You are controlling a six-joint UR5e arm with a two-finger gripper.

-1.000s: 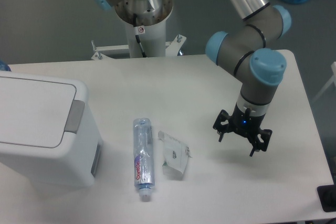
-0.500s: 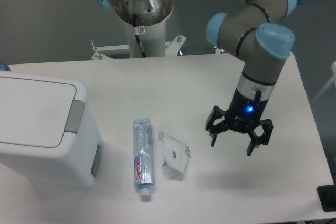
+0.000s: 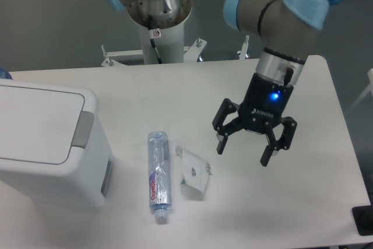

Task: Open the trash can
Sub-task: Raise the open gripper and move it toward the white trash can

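The trash can (image 3: 49, 144) sits at the left edge of the frame, lid down. The gripper (image 3: 243, 151), fingers spread and empty, hangs right of centre, well apart from it, beyond a plastic bottle (image 3: 158, 175) and a crumpled wrapper (image 3: 193, 178).

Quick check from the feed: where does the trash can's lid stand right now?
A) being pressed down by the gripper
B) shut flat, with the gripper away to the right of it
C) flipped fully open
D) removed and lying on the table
B: the trash can has its lid lying flat and closed, while the open gripper hangs empty above the table, beyond the bottle and the crumpled wrapper.
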